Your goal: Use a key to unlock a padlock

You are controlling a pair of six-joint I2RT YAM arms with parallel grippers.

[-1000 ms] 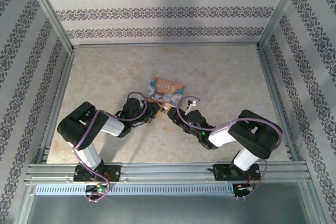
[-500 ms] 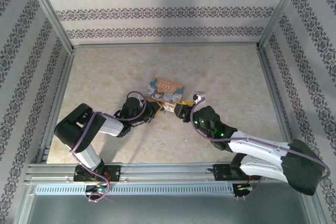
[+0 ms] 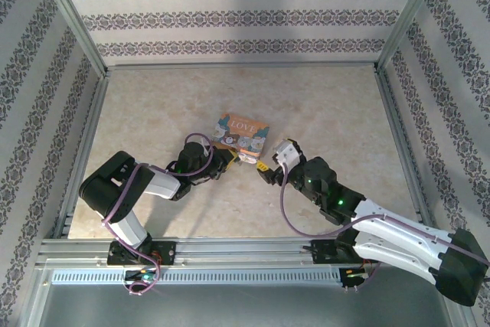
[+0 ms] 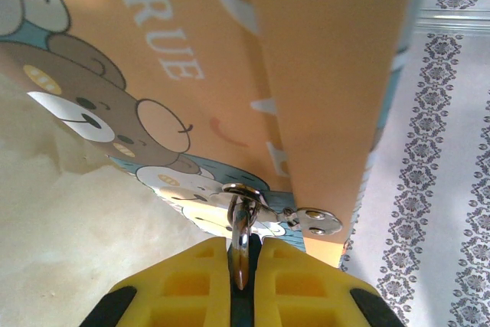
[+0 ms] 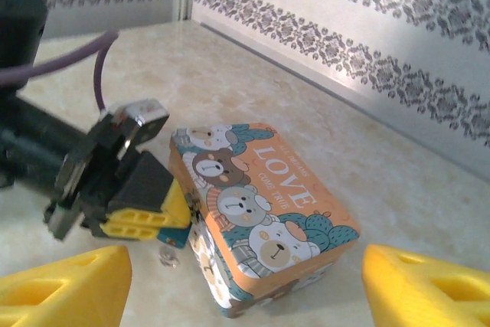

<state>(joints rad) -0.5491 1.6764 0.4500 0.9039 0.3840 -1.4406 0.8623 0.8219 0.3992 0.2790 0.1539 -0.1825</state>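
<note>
Yellow fingers of the left gripper (image 4: 243,256) are clamped shut on a thin silvery loop, taken to be the shackle of the padlock (image 4: 240,223). That strip of metal and part of the dark blue padlock body are seen between the jaws. The padlock body is partly hidden between the fingers, but its blue colour can be seen. The shackle is hooked through the ring of a small metal hasp (image 4: 318,221) on the edge of the orange "LOVE" tin (image 5: 268,189). The padlock is thus placed right at the left fingertips, hanging against the tin.

The right gripper (image 5: 249,285) is held wide open with nothing in it. From the right wrist, the tin and the left fingers are seen ahead of it, apart from it. A small silvery piece (image 5: 166,257) is seen on the table (image 3: 153,112) just below the left fingers; what it is cannot be told.
</note>
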